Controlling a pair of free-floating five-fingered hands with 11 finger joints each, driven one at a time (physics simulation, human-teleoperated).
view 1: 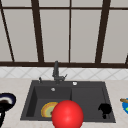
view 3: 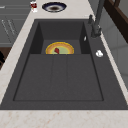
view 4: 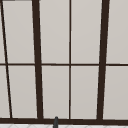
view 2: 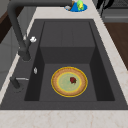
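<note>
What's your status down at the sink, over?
Right hand at front-right rim of sink. Left hand by dark bowl. Yellow plate in basin, red ball in front.

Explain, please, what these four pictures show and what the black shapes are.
The black shapes are the robot: two floating hands in a simulated kitchen. One camera faces the sink from the front, two look along it sideways, one looks at the window above. The left hand is beside a dark bowl on the counter; the right hand floats near the sink's front right corner. Nothing is clearly held. A yellow plate lies in the basin, a red ball shows in front.
</note>
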